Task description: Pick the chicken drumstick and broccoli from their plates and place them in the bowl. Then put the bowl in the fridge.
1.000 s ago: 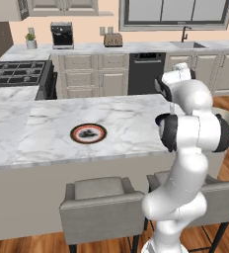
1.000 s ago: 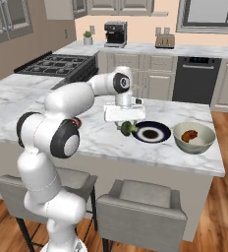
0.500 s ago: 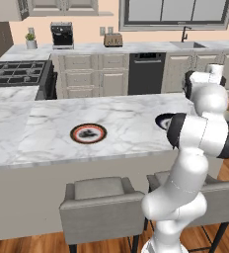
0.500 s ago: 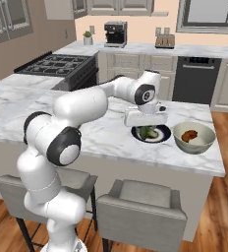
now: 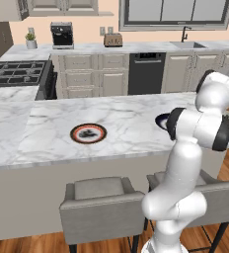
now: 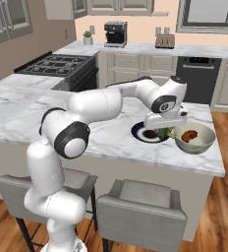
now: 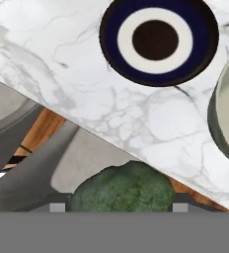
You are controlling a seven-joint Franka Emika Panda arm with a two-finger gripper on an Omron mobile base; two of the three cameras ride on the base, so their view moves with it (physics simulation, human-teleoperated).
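My gripper [image 6: 166,130] is shut on the broccoli [image 6: 163,132], a dark green bumpy floret, and holds it just above the island between the dark plate [image 6: 141,132] and the bowl [image 6: 198,144]. In the hand view the broccoli [image 7: 124,190] sits between the fingertips [image 7: 57,207], with the dark blue white-ringed plate [image 7: 111,54] and the bowl's rim [image 7: 216,118] below. The reddish-brown chicken drumstick [image 6: 188,136] lies inside the bowl. The red-rimmed plate [image 5: 88,133] lies bare at the middle of the island. My arm hides most of the bowl in the left base view.
Two grey stools [image 5: 100,197] [image 6: 143,199] stand along the island's front edge [image 6: 150,165]. A stove [image 5: 15,74] is at the back left. A coffee machine [image 5: 62,35], toaster [image 5: 113,39] and dishwasher [image 5: 146,73] line the back counter.
The arm has swung right with the broccoli in its grip, from the left side of the dark plate across it to the gap beside the bowl.
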